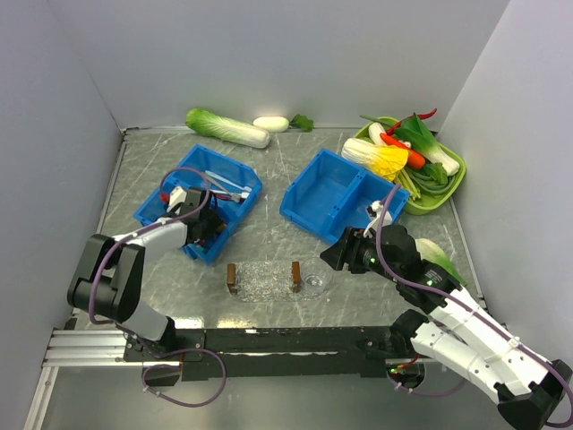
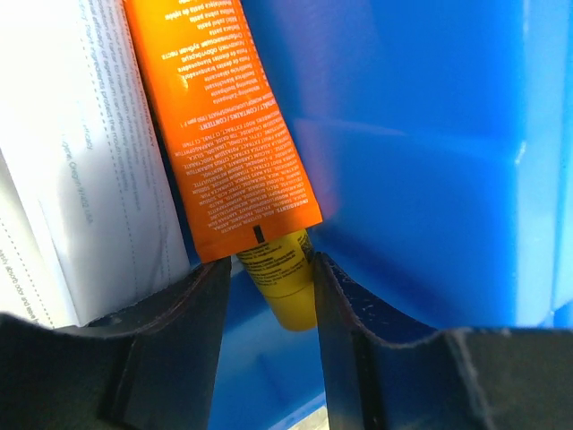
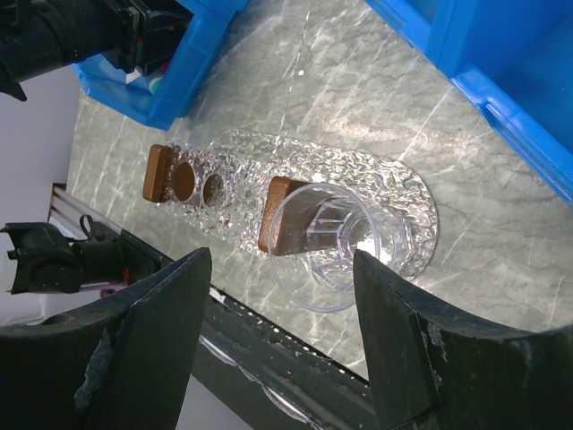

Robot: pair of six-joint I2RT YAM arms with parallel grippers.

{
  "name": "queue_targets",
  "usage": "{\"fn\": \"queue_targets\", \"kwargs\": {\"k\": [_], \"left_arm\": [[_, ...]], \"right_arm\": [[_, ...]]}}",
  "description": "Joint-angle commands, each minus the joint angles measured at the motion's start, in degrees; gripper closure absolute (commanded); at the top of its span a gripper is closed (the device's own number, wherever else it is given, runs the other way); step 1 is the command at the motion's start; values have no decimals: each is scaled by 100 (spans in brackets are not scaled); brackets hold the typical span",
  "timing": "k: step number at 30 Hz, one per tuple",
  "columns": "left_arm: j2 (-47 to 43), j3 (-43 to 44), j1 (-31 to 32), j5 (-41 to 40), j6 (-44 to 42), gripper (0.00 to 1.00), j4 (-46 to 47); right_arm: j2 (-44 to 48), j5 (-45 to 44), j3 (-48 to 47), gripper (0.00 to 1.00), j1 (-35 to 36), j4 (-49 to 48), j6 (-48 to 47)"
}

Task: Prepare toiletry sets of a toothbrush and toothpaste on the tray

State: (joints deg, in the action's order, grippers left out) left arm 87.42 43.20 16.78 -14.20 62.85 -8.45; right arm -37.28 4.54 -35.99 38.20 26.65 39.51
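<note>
The clear bumpy oval tray lies at the front middle of the table and also shows in the right wrist view. On it stand two brown wooden blocks and a clear cup at its right end. Pale toothbrushes lie in the left blue bin. My left gripper is down inside that bin. Its open fingers straddle the end of a yellow tube, which lies under an orange tube. My right gripper is open and empty above the cup.
A white tube lies left of the orange one. A second blue bin stands right of centre. A green tray of vegetables is at the back right, with cabbage at the back wall.
</note>
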Motion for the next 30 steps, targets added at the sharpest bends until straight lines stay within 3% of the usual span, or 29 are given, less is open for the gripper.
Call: {"fn": "queue_targets", "kwargs": {"k": [1,6,16,30], "left_arm": [[425,-40,-34,-593,-282,53,-351],[610,-84,-16,-497,-326,57,-228],[391,-312,-8,-321,-326,97,-263],[-875,-163,-16,-286,-361,99,-702]], "right_arm": [[-43,-40,39,28,-31,-117,-31],[-87,-58,-5,28,-40,-108,-57],[-25,-128,-31,28,-40,-29,-75],[1,-23,30,28,-32,-99,13]]}}
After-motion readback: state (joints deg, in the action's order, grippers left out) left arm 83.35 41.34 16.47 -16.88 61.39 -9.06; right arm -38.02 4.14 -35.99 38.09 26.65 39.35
